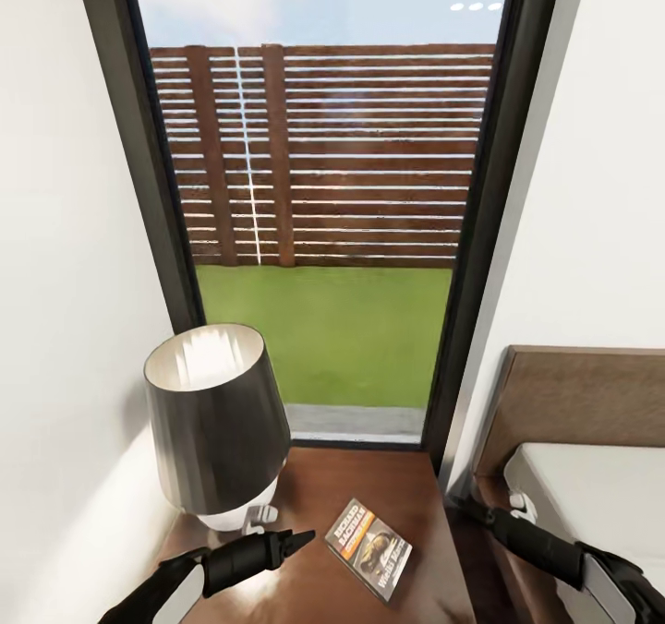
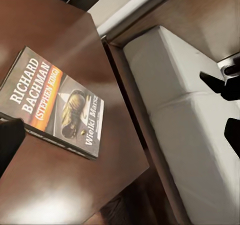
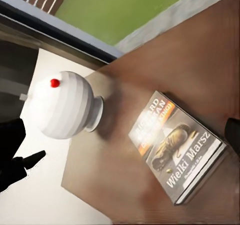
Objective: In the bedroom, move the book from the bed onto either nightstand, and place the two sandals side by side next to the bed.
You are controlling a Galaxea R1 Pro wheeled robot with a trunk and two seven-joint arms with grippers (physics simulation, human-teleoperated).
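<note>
The book (image 1: 374, 546) lies flat on the glossy brown nightstand (image 1: 369, 481), cover up, near its front right part. Its orange band reads "(Stephen King)" in the left wrist view (image 2: 47, 102) and shows again in the right wrist view (image 3: 177, 145). My left gripper (image 1: 303, 539) hovers open just left of the book, not touching it; one finger (image 2: 10, 142) shows at the picture's edge. My right gripper (image 1: 466, 509) is open over the gap between the nightstand and the bed (image 1: 591, 495). The sandals are out of view.
A table lamp with a dark shade (image 1: 212, 412) and a white round base (image 3: 62, 105) stands on the nightstand's back left. A tall dark-framed window (image 1: 323, 190) is straight ahead, with a white wall to the left. The bed's brown headboard (image 1: 573, 393) rises on the right.
</note>
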